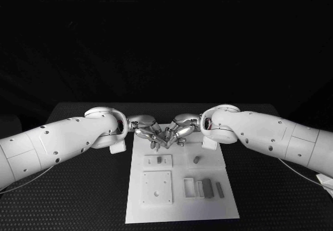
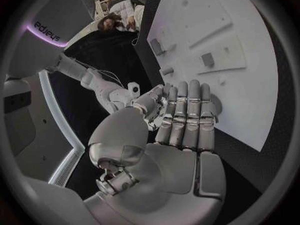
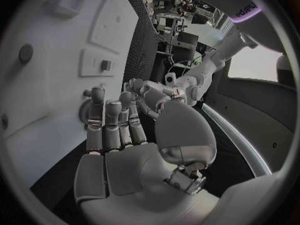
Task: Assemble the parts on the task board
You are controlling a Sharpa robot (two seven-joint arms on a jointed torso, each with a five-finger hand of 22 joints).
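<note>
- Silver fingers meet at the far end of the task board (image 1: 182, 211): the left hand (image 1: 146, 127) and the right hand (image 1: 184, 128) come together fingertip to fingertip, just above the board's far edge.
- Left hand, from its own wrist view (image 2: 181, 120): fingers lie straight and close side by side, thumb bent across toward the other hand's fingers; whether anything is pinched there, I cannot tell.
- Right hand, from its wrist view (image 3: 115, 127): fingers extended, slightly apart, thumb raised beside them; the tips crowd against the left hand's, and a held part cannot be made out.
- Moving outward on the board, at 6 o'clock from the hands: a raised oblong plate (image 1: 158, 160) carries a small grey part (image 1: 159, 159) standing in it.
- At 3 o'clock of that plate, a short grey peg (image 1: 196, 159) stands upright on the white surface.
- Nearer the robot, a larger white block (image 1: 157, 187) with small holes sits at the board's left.
- At its 3 o'clock, a white open frame (image 1: 189, 187), then a dark grey bar (image 1: 207, 188) and a slimmer grey bar (image 1: 220, 189), all side by side, long axes running near to far.
- Black table (image 1: 83, 202) surrounds the board.
</note>
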